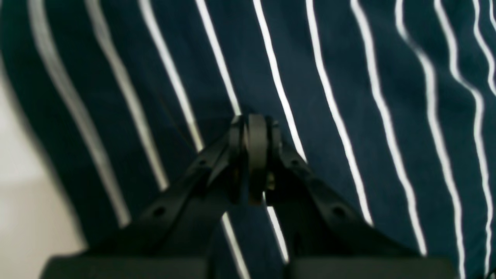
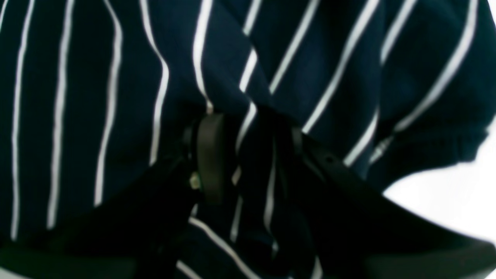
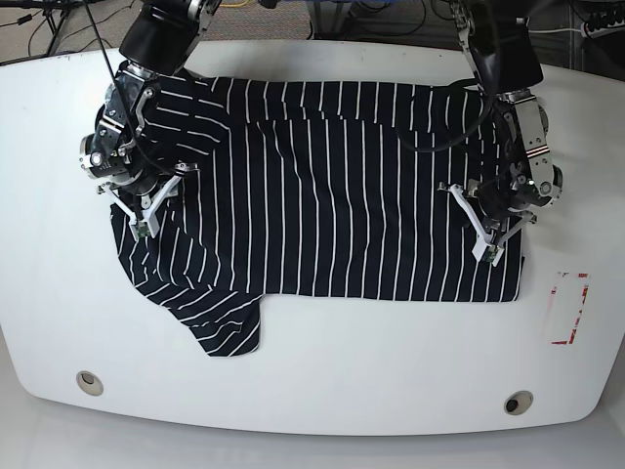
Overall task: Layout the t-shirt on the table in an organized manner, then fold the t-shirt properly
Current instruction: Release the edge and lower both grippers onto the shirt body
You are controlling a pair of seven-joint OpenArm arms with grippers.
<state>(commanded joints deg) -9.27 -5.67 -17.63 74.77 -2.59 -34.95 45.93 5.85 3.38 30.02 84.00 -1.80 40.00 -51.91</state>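
Note:
The dark navy t-shirt with thin white stripes lies spread over the white table, one sleeve pointing to the near left. My right gripper is at the shirt's left side. In the right wrist view it is shut on a bunched fold of the t-shirt. My left gripper is over the shirt's right edge. In the left wrist view it is shut, its tips against flat cloth; no fold shows between the fingers.
Two round metal grommets sit near the table's front edge. A red-and-white tape rectangle lies right of the shirt's hem. Bare table shows in the left wrist view and the right wrist view. Cables lie beyond the far edge.

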